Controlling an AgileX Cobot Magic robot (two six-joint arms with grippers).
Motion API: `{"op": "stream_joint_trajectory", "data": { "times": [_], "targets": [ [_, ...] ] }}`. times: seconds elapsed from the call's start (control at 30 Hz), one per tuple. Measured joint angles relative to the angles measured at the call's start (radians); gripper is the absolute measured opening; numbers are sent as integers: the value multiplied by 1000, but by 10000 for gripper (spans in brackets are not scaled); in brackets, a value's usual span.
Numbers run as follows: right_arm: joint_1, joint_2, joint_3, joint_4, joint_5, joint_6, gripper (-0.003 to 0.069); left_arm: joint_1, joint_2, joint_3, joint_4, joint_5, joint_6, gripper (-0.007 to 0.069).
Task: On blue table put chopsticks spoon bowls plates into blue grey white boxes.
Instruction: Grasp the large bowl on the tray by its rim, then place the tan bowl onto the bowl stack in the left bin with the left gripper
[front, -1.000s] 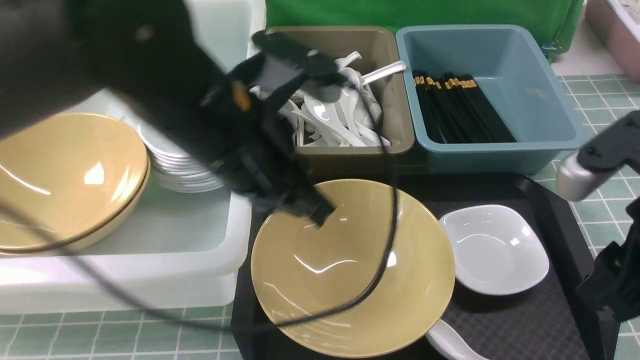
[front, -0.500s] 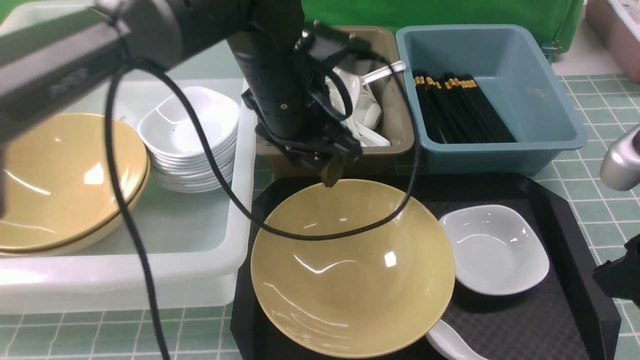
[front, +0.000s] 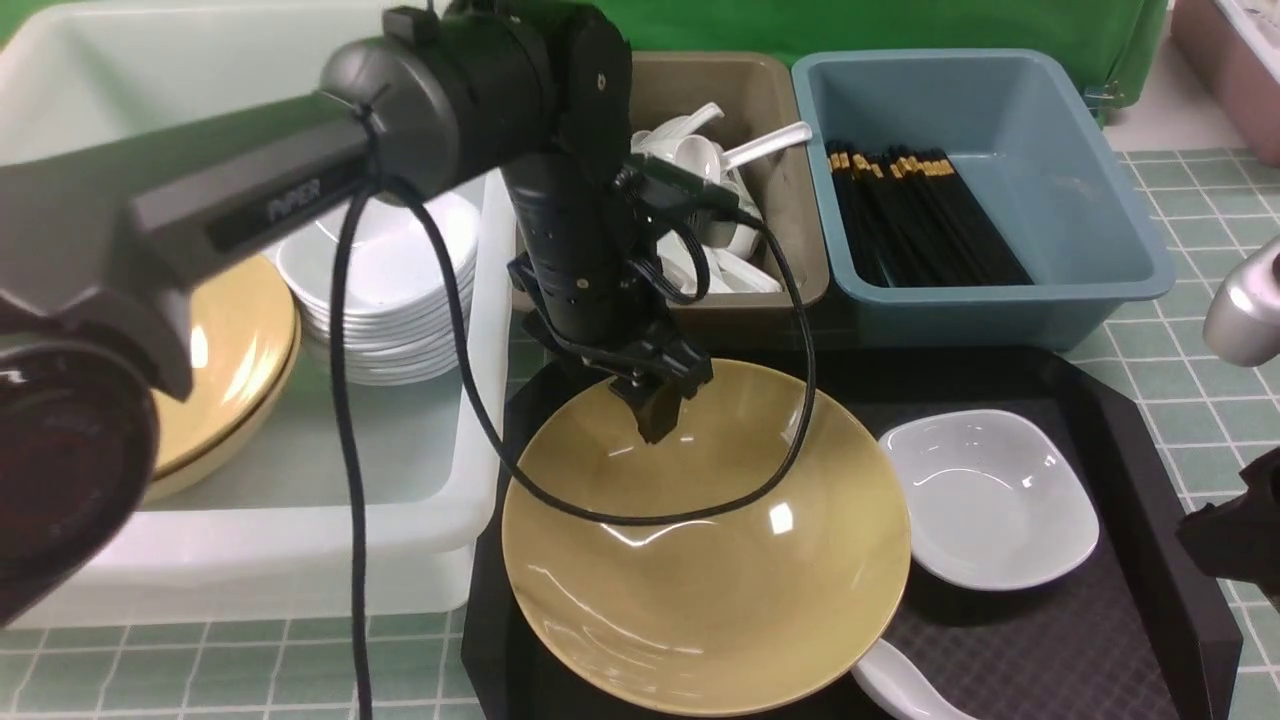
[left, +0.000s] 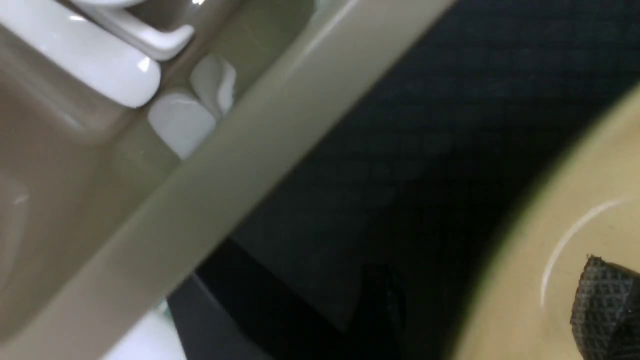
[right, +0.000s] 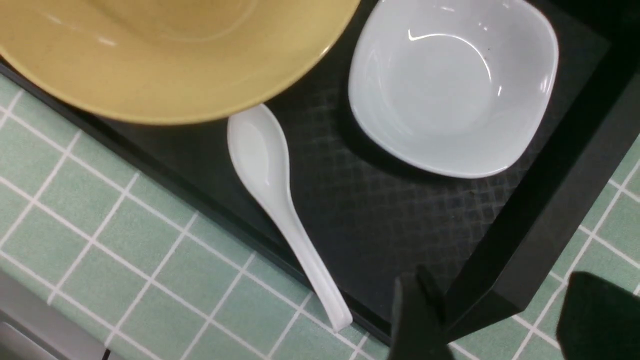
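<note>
A tan bowl (front: 705, 540) stands on the black tray, a white plate (front: 990, 500) to its right and a white spoon (front: 900, 685) at its near edge. My left gripper (front: 655, 412) is open over the bowl's far rim; one ridged pad (left: 605, 310) hangs inside the bowl (left: 565, 240), the other finger over the tray. My right gripper (right: 505, 325) is open and empty, astride the tray's corner, near the spoon (right: 280, 200) and plate (right: 452, 85). The chopsticks (front: 915, 215) lie in the blue box (front: 1130, 230).
The grey box (front: 790, 240) holds several white spoons (front: 700, 160). The big white box (front: 300, 530) on the left holds stacked plates (front: 390, 290) and bowls (front: 225, 350). The black tray (front: 1100, 620) rests on the blue table (front: 1180, 200). My left arm's cable loops over the bowl.
My left arm has swung round and its gripper has come down onto the bowl's far rim. The right arm has drawn slightly towards the right edge. Bowl, plate and spoon have not moved.
</note>
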Motion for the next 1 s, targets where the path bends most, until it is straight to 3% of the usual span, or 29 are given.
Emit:
{"op": "stream_joint_trajectory", "data": {
  "times": [0.1,0.27,0.4,0.47,0.5,0.6,0.8,1.0],
  "targets": [
    [0,0,0,0,-6,0,413,0,19,0,0,-17,0,430],
    [0,0,0,0,-7,-17,382,0,31,0,0,-21,-5,301],
    [0,0,0,2,-27,-24,248,2,27,-1,-21,15,-11,104],
    [0,0,0,3,-38,-24,197,3,22,-1,-45,23,-18,73],
    [0,0,0,7,-54,-29,124,3,13,-3,-80,24,-26,39],
    [0,0,-9,19,-66,-62,42,1,-19,-3,-103,23,-28,15],
    [0,1,-109,94,-66,-138,37,9,-148,-3,-108,14,-38,8],
    [1,42,-253,220,-61,-246,37,104,-294,-3,-197,26,-49,8]
  ]
}}
